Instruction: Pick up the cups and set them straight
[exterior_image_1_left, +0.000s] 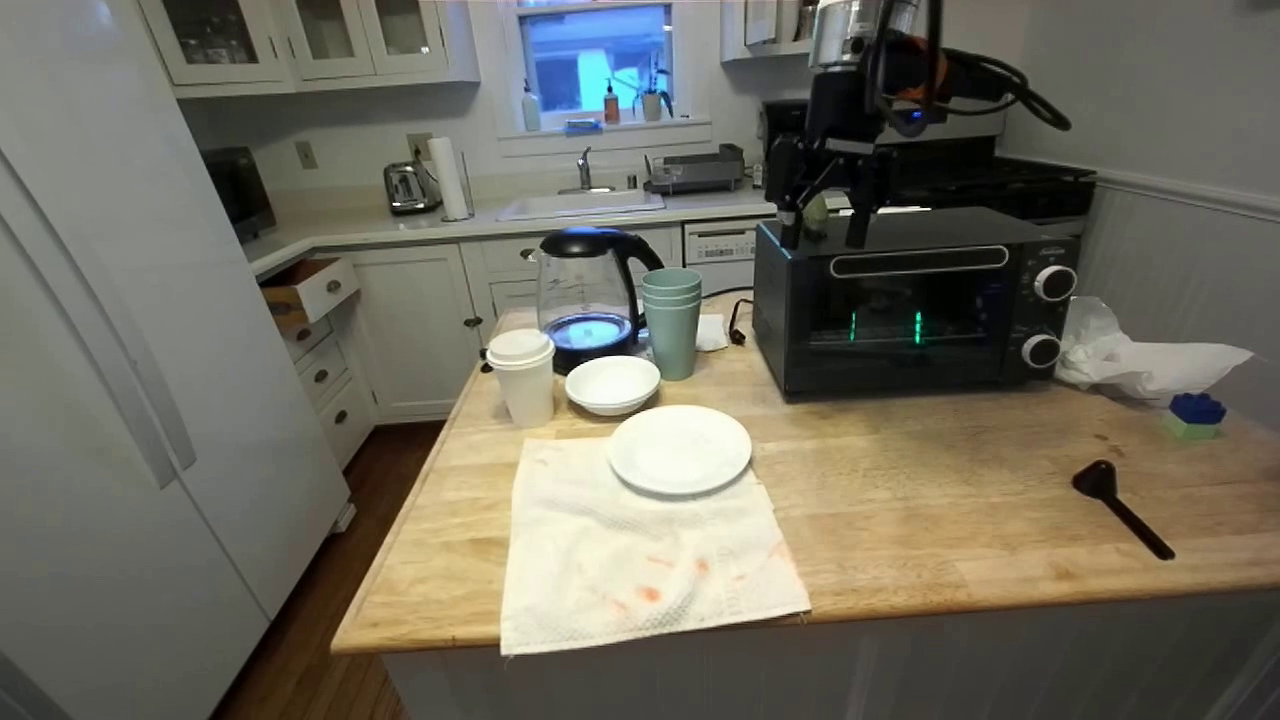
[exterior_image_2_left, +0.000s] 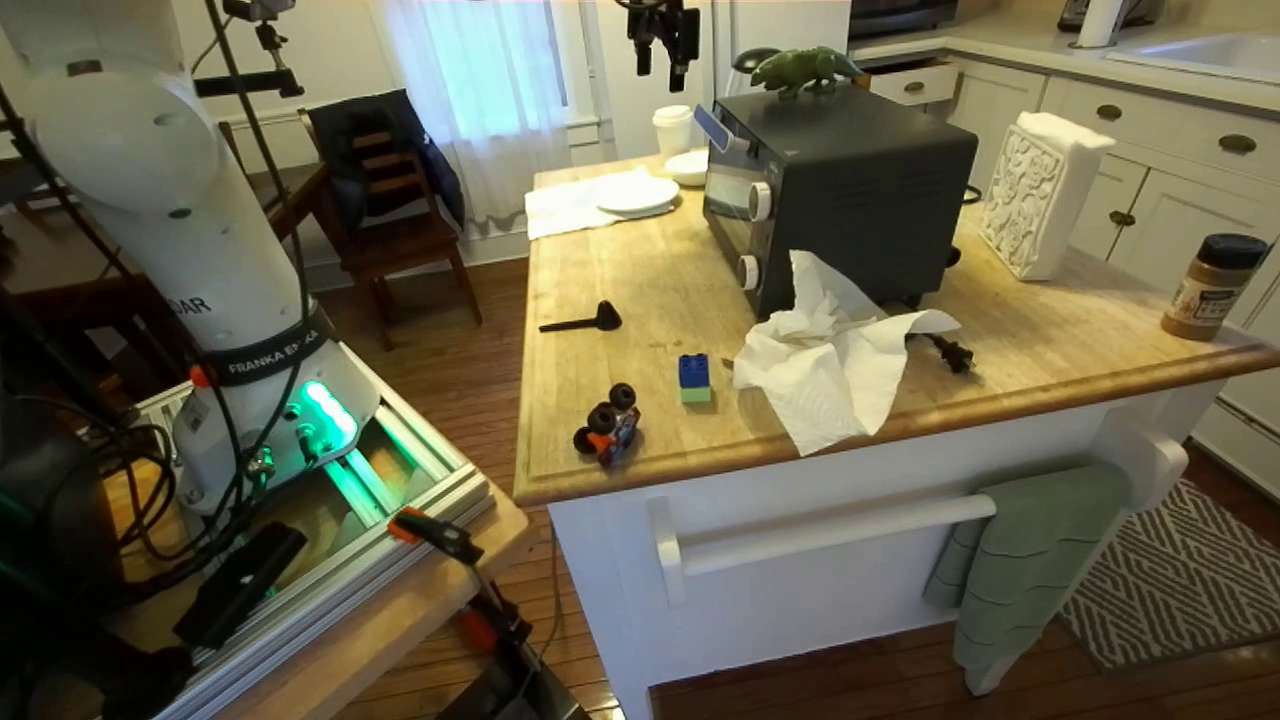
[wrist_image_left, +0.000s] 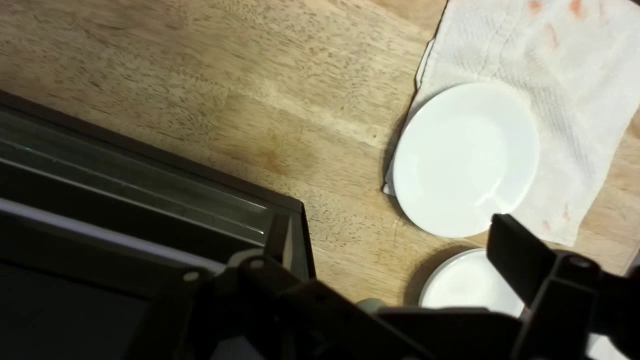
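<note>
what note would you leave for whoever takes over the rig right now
Gripper: open, empty, hanging above the counter near the oven.
Cups: nested in one upright stack, next to the kettle and bowl.
Done: the stack looks straight; who set it so isn't shown.
Left: perhaps just a check, or lifting the cups apart if separate ones are wanted.

Daylight enters by the far window and glows through the curtain; the kettle shines blue, the arm's base green, and green streaks glint in the oven door. In the wrist view, soft shadow edges the plate on the left, while the gripper is dark and slightly blurred
</note>
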